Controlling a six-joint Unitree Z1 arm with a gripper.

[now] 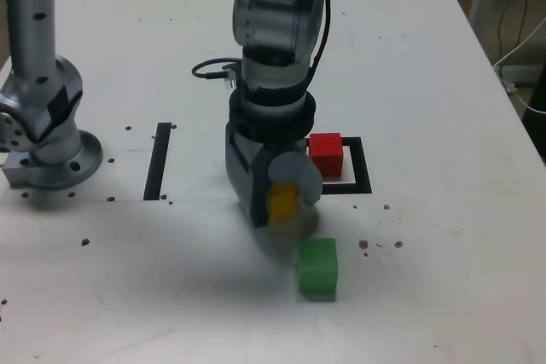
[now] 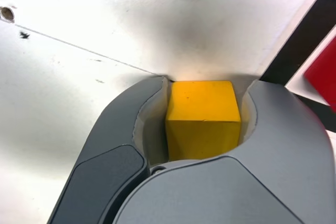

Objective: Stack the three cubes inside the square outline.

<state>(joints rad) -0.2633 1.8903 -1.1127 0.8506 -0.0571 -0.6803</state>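
White table (image 1: 444,83) w/ black strip (image 1: 159,161), black cable (image 1: 207,68).

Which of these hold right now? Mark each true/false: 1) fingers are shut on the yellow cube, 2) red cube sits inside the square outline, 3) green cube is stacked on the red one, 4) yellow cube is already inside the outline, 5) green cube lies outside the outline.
1) True. The gripper has its fingers closed around the yellow cube.
2) True. The red cube sits within the square outline.
3) False. The green cube rests alone on the table, nearer the camera.
4) False. It is held outside the outline, toward the exterior view's left.
5) True.
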